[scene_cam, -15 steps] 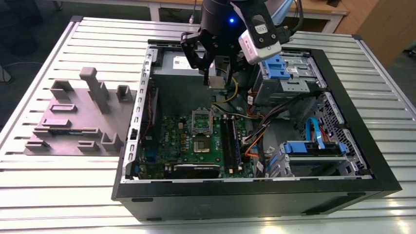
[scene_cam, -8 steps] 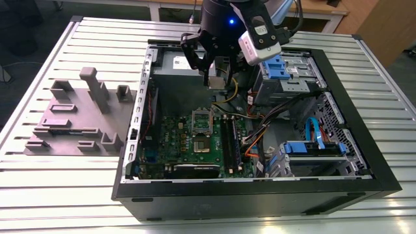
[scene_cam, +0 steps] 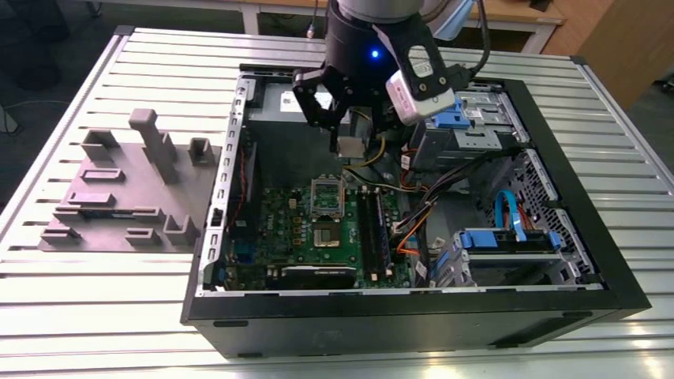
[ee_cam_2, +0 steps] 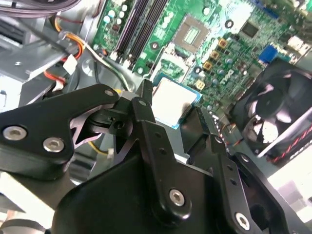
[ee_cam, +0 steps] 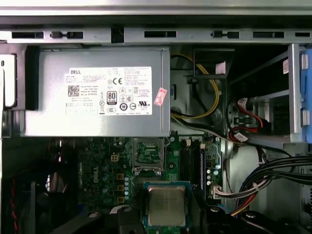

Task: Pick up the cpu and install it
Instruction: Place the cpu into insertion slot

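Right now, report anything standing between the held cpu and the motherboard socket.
Nothing visible does. The hand grips the cpu above the motherboard, and the socket lies bare, with no cable across it.

Blk gripper (ee_cam_2: 170, 105) w/ silver screws (ee_cam_2: 176, 197)

cpu (ee_cam: 166, 204): small sq chip, silvery top, teal edge, held level, up off the mobo (ee_cam: 97, 165)

Even overhead light falls on the slatted surface (scene_cam: 106, 316), with glare along its near edge. The inside of the case (scene_cam: 400, 320) lies in shade. In the second wrist view the cpu (ee_cam_2: 170, 100) top is washed pale. A blue light (scene_cam: 373, 54) glows on the arm (scene_cam: 364, 24).
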{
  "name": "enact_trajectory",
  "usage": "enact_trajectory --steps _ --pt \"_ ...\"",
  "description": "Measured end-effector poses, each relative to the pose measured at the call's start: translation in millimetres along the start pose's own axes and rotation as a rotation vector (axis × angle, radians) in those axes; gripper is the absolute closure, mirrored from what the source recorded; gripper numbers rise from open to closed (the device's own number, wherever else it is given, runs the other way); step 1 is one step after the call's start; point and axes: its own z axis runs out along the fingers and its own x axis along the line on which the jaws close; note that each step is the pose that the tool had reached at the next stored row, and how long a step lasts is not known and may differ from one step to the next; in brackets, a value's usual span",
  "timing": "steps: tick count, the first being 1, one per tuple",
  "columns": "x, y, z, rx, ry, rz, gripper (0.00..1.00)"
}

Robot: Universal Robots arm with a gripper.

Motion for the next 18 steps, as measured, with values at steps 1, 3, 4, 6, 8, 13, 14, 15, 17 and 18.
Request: enact_trajectory --steps 1,3,4,6,8,13,14,15,17,18 --pt "0.0 -2.0 1.8 0.0001 0.0000 0.000 0.53" --pt "-0.1 -4.6 5.4 0.0000 0.0000 0.000 0.53" --pt "-0.1 -5.5 7.2 -0.0001 0.0000 0.000 0.53" --pt "-0.1 -6.6 10.6 0.0002 0.0001 0.000 0.53" --pt "-0.1 -7.8 14.5 0.0000 0.0000 0.000 0.53" --pt "-0.2 -10.0 23.4 0.0001 0.0000 0.000 0.53" --pt "-0.1 -10.4 25.2 0.0001 0.0000 0.000 0.53" --pt "-0.1 -10.6 27.1 0.0000 0.0000 0.000 0.53" --pt "-0.1 -11.0 30.7 0.0000 0.0000 0.000 0.53" --pt "-0.1 -11.1 32.5 0.0001 0.0000 0.000 0.53"
